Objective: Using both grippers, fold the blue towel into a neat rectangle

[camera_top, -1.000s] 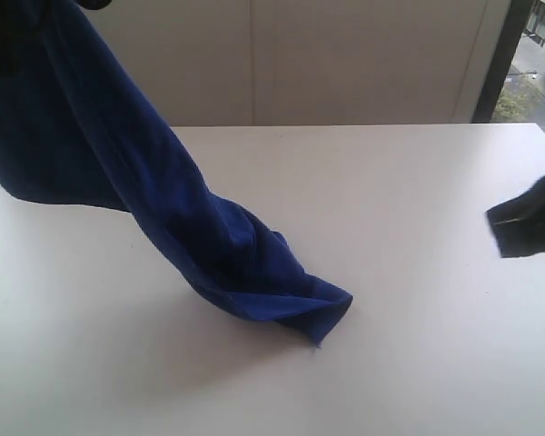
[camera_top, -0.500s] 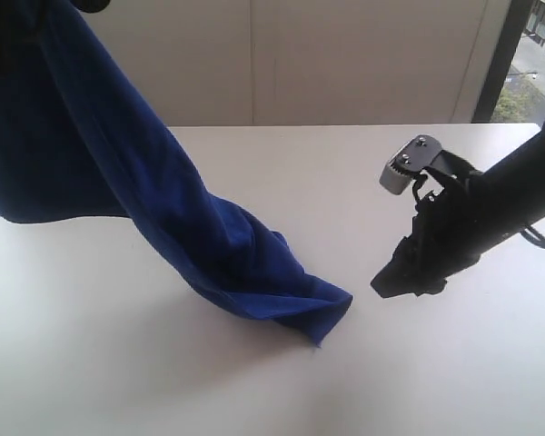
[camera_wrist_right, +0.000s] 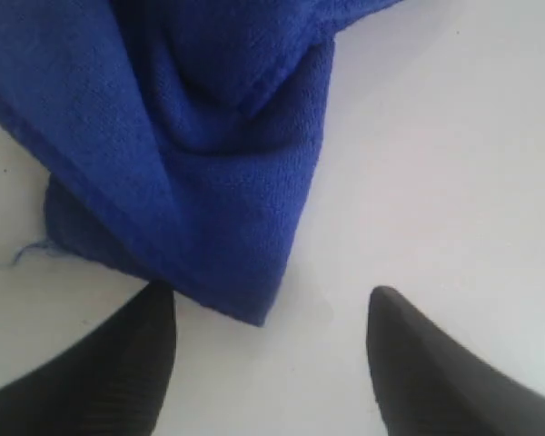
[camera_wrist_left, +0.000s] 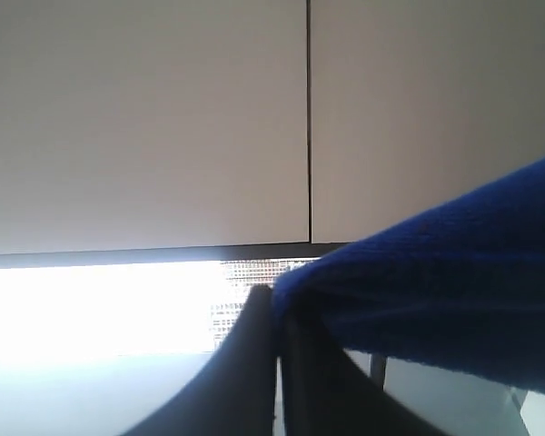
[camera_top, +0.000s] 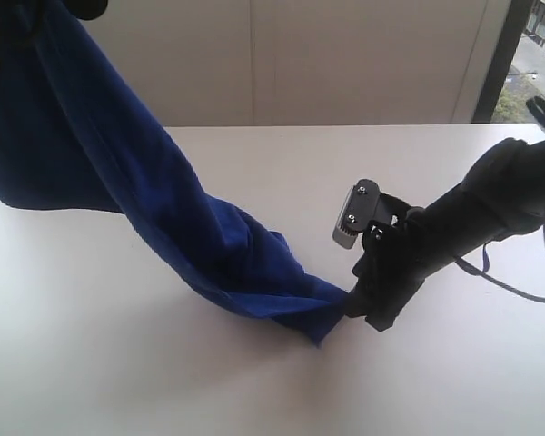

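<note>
The blue towel hangs from the upper left and slopes down to a bunched corner resting on the white table. My left gripper is shut on a raised edge of the blue towel, high up; in the exterior view it is mostly cut off at the top left. My right gripper is down at the table, right at the towel's lowest corner. In the right wrist view my right gripper is open, its fingers spread either side of the towel's corner, with one fingertip touching the cloth's edge.
A pale panelled wall rises behind the table's far edge. A dark window frame stands at the back right. A black cable loops from the right arm over the table.
The right arm has come in from the right edge and dropped down to the towel's lowest corner. The left gripper holds the towel up much as before.
</note>
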Action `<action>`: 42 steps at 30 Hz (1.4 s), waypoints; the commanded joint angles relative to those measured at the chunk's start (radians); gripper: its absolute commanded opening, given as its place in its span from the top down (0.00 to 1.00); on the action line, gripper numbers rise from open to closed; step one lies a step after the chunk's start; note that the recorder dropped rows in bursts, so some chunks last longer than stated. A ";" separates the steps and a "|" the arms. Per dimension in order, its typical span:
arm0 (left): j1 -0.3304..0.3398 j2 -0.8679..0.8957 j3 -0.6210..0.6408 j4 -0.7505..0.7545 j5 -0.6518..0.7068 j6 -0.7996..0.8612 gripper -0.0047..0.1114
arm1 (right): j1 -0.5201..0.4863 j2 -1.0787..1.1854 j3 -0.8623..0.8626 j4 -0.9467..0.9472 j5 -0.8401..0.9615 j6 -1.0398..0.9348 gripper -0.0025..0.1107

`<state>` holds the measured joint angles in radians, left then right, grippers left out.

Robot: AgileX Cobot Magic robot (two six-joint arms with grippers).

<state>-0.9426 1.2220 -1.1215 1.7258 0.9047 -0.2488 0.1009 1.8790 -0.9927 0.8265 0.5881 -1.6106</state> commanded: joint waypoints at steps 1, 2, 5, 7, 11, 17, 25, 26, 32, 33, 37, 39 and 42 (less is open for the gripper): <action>0.003 -0.013 -0.008 0.019 0.015 0.006 0.96 | 0.029 0.025 -0.005 0.011 -0.037 -0.034 0.47; 0.003 -0.013 -0.008 0.019 0.015 0.006 0.96 | 0.036 0.038 -0.005 0.011 -0.046 -0.036 0.48; 0.003 -0.013 -0.008 0.019 0.015 0.006 0.96 | 0.050 0.048 -0.005 0.013 -0.074 -0.036 0.60; 0.003 -0.013 -0.008 0.019 0.015 0.006 0.96 | 0.050 0.048 -0.008 0.021 -0.074 -0.036 0.73; 0.003 -0.013 -0.008 0.019 0.023 0.006 0.96 | 0.050 0.030 -0.008 0.013 -0.074 -0.036 0.96; 0.003 -0.013 -0.008 0.019 0.091 0.048 0.96 | 0.050 -0.099 -0.008 -0.050 -0.098 -0.036 0.98; 0.003 -0.013 -0.008 0.019 0.143 0.048 0.96 | 0.050 -0.295 -0.008 -0.670 -0.078 0.437 0.98; 0.003 -0.013 -0.008 0.019 0.152 0.048 0.96 | 0.050 -0.320 -0.008 -0.734 -0.072 0.509 0.98; 0.003 -0.028 -0.008 0.019 0.228 0.048 0.96 | 0.050 -0.474 -0.008 -0.919 0.001 0.706 0.98; 0.003 -0.036 -0.008 0.019 0.232 0.048 0.96 | 0.050 -0.496 -0.008 -0.941 0.012 0.732 0.98; 0.003 -0.095 -0.008 -0.067 0.210 0.069 0.96 | 0.050 -0.603 -0.010 -1.046 0.052 0.863 0.98; 0.003 -0.121 -0.008 -0.184 0.203 0.154 0.96 | 0.050 -0.647 -0.010 -1.110 0.082 0.946 0.98; 0.003 -0.153 -0.008 -0.357 0.212 0.284 0.96 | 0.050 -0.709 -0.010 -1.135 0.149 0.968 0.98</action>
<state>-0.9426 1.1029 -1.1256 1.5165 1.0994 -0.0756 0.1494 1.2239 -0.9966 -0.2698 0.6768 -0.6896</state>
